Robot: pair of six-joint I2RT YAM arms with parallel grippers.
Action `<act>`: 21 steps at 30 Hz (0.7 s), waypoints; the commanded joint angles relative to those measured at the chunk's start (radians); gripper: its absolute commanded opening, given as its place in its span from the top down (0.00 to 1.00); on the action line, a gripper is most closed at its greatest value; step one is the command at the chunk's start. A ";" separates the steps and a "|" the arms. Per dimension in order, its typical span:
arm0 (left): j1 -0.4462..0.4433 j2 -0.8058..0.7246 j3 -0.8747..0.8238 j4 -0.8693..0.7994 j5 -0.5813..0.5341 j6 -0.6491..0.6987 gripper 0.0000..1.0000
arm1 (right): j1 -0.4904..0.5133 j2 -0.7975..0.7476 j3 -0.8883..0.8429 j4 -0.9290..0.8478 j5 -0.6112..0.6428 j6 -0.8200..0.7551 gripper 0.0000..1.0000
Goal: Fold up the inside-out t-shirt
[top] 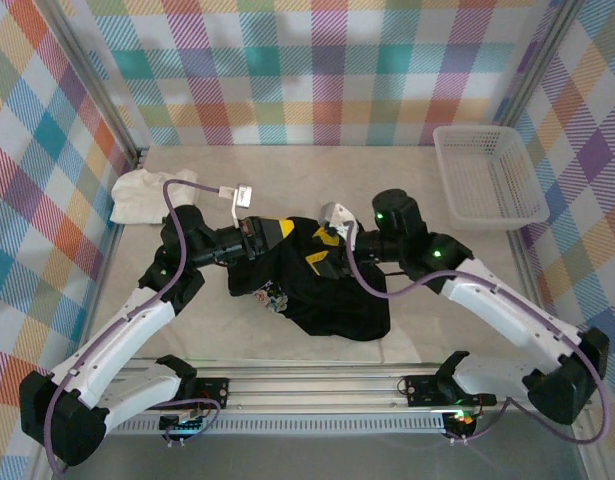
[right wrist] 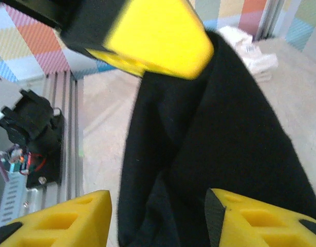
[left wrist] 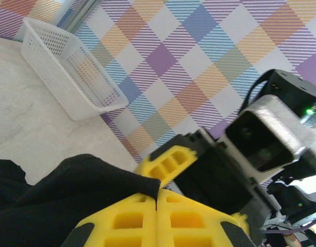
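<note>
The inside-out t-shirt [top: 327, 295] is a black heap in the middle of the table, with part of it lifted between the two grippers. My left gripper [top: 283, 231] is shut on a fold of the t-shirt [left wrist: 70, 195]; its yellow fingers [left wrist: 132, 221] press together with the cloth edge pinched at their tips. My right gripper [top: 327, 250] faces it closely and stands open. In the right wrist view the t-shirt [right wrist: 214, 134] hangs between the spread yellow fingers [right wrist: 70, 221] of the right gripper [right wrist: 158, 211], with a gap beside the left finger.
A smaller white garment [top: 147, 195] lies at the back left. A white plastic basket [top: 487, 175] stands at the back right, also seen in the left wrist view [left wrist: 65, 72]. The metal rail [top: 307, 385] runs along the near edge.
</note>
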 commanded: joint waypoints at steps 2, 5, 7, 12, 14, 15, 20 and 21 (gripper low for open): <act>0.007 -0.016 0.035 -0.006 -0.003 0.029 1.00 | 0.011 0.052 0.039 -0.060 -0.012 -0.078 0.49; 0.007 -0.021 0.037 -0.019 -0.009 0.036 1.00 | 0.011 0.062 0.028 -0.055 0.028 -0.071 0.67; 0.008 -0.027 0.040 -0.045 -0.030 0.049 1.00 | 0.010 0.039 0.015 -0.048 0.051 -0.060 0.86; 0.036 -0.034 0.047 -0.093 -0.084 0.045 1.00 | 0.008 -0.093 -0.074 -0.059 0.060 -0.013 1.00; 0.078 -0.025 0.030 -0.027 -0.064 -0.023 1.00 | 0.007 -0.161 -0.132 -0.057 0.042 0.018 1.00; 0.097 -0.019 0.024 0.000 -0.055 -0.053 1.00 | 0.008 -0.192 -0.162 -0.049 0.025 0.030 1.00; 0.129 0.003 0.033 0.045 -0.026 -0.089 1.00 | 0.007 -0.283 -0.308 0.049 -0.057 0.102 1.00; 0.129 0.005 0.038 0.049 -0.019 -0.088 1.00 | 0.008 -0.280 -0.318 0.061 -0.063 0.111 1.00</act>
